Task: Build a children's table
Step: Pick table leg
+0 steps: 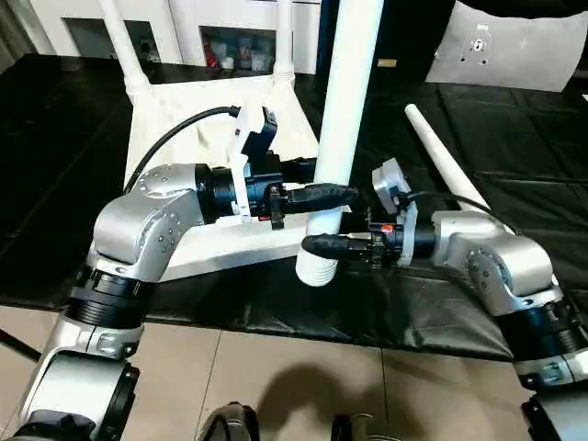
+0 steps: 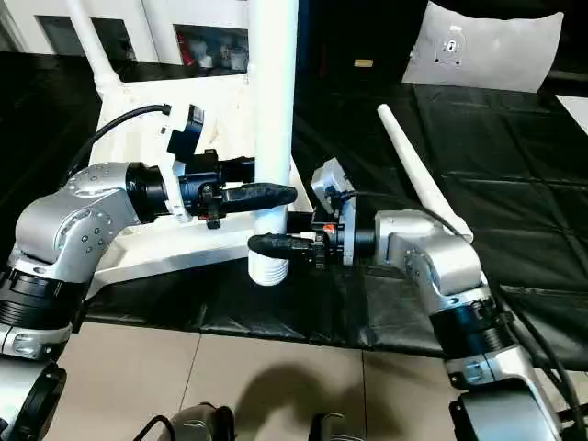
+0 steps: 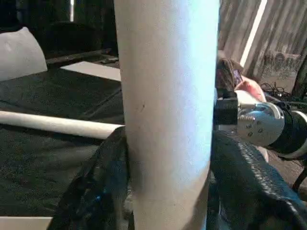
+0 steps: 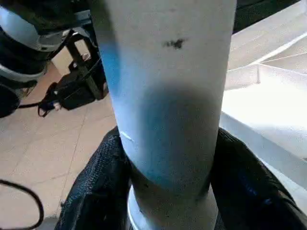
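Observation:
The children's table top [image 1: 184,119] lies upside down on the black workbench, with two white legs [image 1: 124,46] standing in its far corners. A third leg [image 1: 349,83] stands upright at the top's near right corner, its ribbed end [image 1: 317,269] hanging by the bench's front edge. My left gripper [image 1: 326,195] is shut on this leg. Just below it, my right gripper [image 1: 322,245] is shut on the same leg from the other side. In the wrist views, black fingers [image 3: 96,191] [image 4: 96,191] hug the leg on both sides. A fourth leg [image 1: 446,161] lies loose to the right.
The workbench's front edge [image 1: 276,317] runs just under my grippers, with tiled floor [image 1: 276,367] below. A white panel [image 1: 514,46] leans at the back right. White cabinets [image 1: 220,28] stand behind the bench.

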Motion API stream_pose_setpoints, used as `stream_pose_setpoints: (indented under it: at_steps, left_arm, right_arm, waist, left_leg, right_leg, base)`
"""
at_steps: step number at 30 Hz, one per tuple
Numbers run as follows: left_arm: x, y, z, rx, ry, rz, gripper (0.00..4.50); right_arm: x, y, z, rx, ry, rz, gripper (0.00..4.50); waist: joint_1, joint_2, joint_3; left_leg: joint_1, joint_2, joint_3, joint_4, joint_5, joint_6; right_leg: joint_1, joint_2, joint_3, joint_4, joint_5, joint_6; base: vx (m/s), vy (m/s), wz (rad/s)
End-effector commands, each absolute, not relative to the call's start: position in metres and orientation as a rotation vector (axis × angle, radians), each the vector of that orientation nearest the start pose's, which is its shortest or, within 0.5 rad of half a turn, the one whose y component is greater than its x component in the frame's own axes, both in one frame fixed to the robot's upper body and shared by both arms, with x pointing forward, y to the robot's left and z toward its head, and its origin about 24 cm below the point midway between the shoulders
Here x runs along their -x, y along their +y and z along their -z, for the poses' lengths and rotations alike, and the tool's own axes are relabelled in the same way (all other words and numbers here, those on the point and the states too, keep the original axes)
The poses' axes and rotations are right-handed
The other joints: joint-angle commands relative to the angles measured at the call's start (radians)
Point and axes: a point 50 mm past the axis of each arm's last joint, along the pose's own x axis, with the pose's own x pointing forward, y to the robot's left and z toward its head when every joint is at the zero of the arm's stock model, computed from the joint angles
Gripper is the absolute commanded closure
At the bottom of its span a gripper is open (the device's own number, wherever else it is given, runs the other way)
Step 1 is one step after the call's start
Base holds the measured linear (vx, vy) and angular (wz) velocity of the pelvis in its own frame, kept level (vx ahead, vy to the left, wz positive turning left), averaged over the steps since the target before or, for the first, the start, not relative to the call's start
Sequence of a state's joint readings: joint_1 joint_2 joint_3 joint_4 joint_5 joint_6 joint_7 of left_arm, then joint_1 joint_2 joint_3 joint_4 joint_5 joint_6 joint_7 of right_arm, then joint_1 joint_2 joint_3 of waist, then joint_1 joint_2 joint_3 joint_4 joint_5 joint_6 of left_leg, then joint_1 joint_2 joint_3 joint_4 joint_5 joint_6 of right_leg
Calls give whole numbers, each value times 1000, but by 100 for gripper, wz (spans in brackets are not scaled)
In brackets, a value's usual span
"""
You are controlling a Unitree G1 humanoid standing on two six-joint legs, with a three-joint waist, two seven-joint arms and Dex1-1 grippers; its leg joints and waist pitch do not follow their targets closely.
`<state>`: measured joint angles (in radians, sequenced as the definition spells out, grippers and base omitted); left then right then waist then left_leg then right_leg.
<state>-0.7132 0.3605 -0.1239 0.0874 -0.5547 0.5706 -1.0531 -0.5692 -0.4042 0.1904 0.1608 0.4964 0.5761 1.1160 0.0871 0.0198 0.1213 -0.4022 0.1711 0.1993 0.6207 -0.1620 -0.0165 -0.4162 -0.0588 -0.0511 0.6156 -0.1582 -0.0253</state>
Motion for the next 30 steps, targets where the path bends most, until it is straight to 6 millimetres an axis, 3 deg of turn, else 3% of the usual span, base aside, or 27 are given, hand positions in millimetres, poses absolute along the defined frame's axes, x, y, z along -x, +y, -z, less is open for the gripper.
stream_pose_setpoints:
  at_steps: [1,3,6,11,16,20,21,26,30]
  left_arm:
    - [-316,96,-194,46,-33,1388,145]
    - [-317,96,-196,45,-41,1383,113]
    - [-318,97,-195,39,-44,1361,102]
    - [-323,99,-189,-5,-84,1180,64]
    - [-322,83,-185,-35,-180,962,60]
    - [-320,71,-182,-84,-226,855,60]
    - [-320,67,-181,-51,-235,813,89]
    - [-320,61,-181,-103,-278,696,132]
    - [-318,59,-178,-114,-275,697,157]
  right_arm:
    - [-306,-119,-124,-99,239,-1344,254]
    - [-308,-119,-125,-95,220,-1324,254]
    - [-313,-118,-126,-53,177,-1259,254]
    - [-324,-112,-130,-68,91,-1092,254]
    - [-326,-99,-126,-96,38,-980,254]
    - [-327,-90,-120,-93,26,-914,254]
    - [-327,-88,-119,-110,28,-891,254]
    - [-331,-84,-119,-126,12,-813,254]
    - [-335,-87,-119,-125,13,-767,254]
  waist:
    - [-1,-7,-111]
    - [0,-6,-111]
    - [-1,-3,-110]
    - [-5,-1,-109]
    - [-9,-3,-109]
    - [-9,-5,-107]
    - [-9,-4,-106]
    - [-17,-2,-105]
    - [-23,1,-104]
  left_leg:
    - [31,54,-29,-65,-166,15]
    - [31,55,-30,-65,-166,13]
    - [32,54,-30,-66,-173,8]
    - [32,56,-32,-67,-186,-3]
    - [28,56,-32,-68,-177,1]
    - [30,57,-34,-72,-202,4]
    - [30,58,-34,-72,-202,2]
    - [28,55,-36,-74,-221,0]
    - [28,54,-36,-73,-224,-2]
  right_leg:
    - [53,-82,46,-71,-288,-200]
    - [53,-84,46,-70,-283,-202]
    - [52,-83,45,-71,-289,-200]
    - [51,-84,46,-73,-293,-195]
    - [53,-83,46,-72,-262,-190]
    - [50,-83,46,-80,-310,-167]
    - [50,-83,46,-79,-310,-167]
    - [48,-80,46,-83,-316,-152]
    - [48,-80,46,-83,-303,-163]
  base:
    - [0,0,0]
    - [0,0,0]
    - [0,0,0]
    - [0,0,0]
    - [0,0,0]
    - [0,0,0]
    - [0,0,0]
    - [0,0,0]
    - [0,0,0]
